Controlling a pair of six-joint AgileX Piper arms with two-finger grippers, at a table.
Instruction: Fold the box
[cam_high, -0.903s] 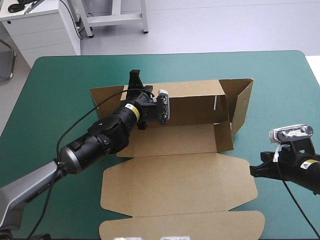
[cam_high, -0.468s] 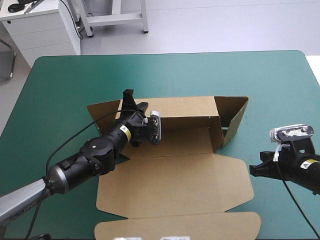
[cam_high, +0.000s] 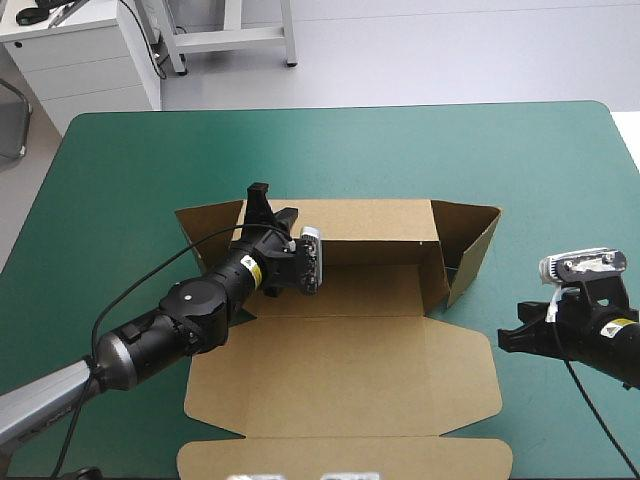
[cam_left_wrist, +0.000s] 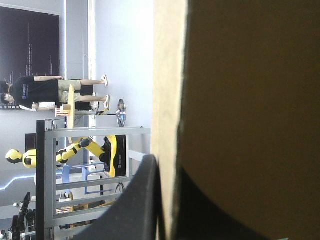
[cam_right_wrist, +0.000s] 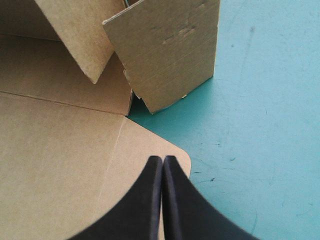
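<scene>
The left arm stretched forward from the left side, and the left end effector (cam_high: 262, 200) was pinched on a wall of the box (cam_high: 370, 215). The right end effector (cam_right_wrist: 162, 160), low at the right, was closed to a point.

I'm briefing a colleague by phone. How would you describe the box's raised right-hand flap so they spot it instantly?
On the teal-green table lies a brown box, mostly flat, with its far wall standing. At that wall's right end, the side flap angles back toward the robot. Unlike the flat panels beside it, it stands upright.
</scene>
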